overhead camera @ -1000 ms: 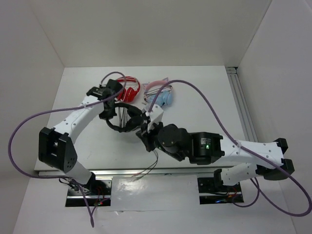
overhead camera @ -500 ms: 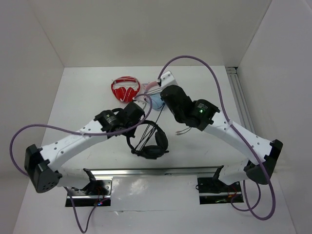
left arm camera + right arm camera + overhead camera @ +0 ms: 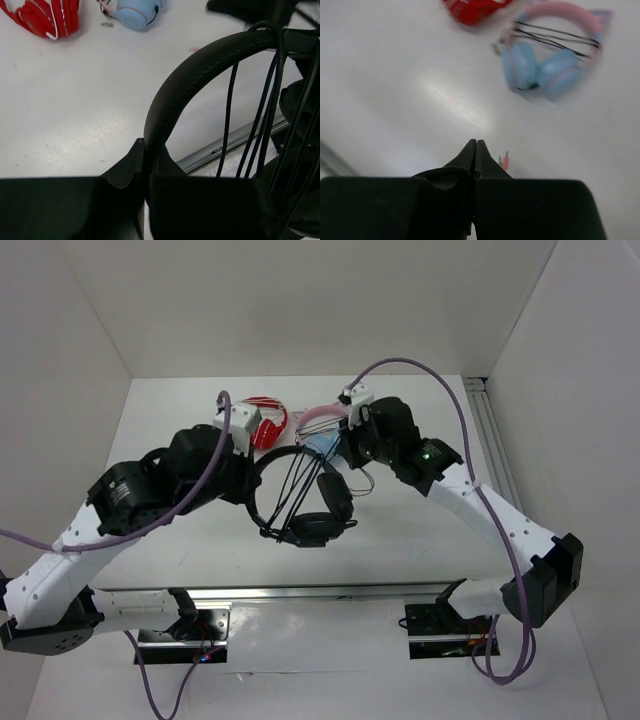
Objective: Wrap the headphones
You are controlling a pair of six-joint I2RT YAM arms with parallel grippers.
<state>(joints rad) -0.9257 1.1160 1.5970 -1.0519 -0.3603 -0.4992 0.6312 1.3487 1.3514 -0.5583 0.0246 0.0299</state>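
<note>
The headphones hang near the middle of the table, on the arm-base side of the red headphones and slightly to their right, apparently raised off the surface. The left gripper is clamped tight on the padded headband close to its middle, and the arc rises out of the jaws. The right gripper, to the right of the red headphones, has its jaws fully together. Its wrist view shows nothing between them, and whether the thin cable is pinched there cannot be told. Several cable strands cross the headband opening toward the earcups. Handling assessment: the unit is probably light. The headband looks springy yet stiff enough to serve as the holding point, and its textured padding should resist slip. The earcups likely swivel, so do not grip them. The cable is limp, thin and smooth, and will slacken unless held taut. Take it close to the last turn, and avoid sharp pulls at the plug and at the earcup entry.
</note>
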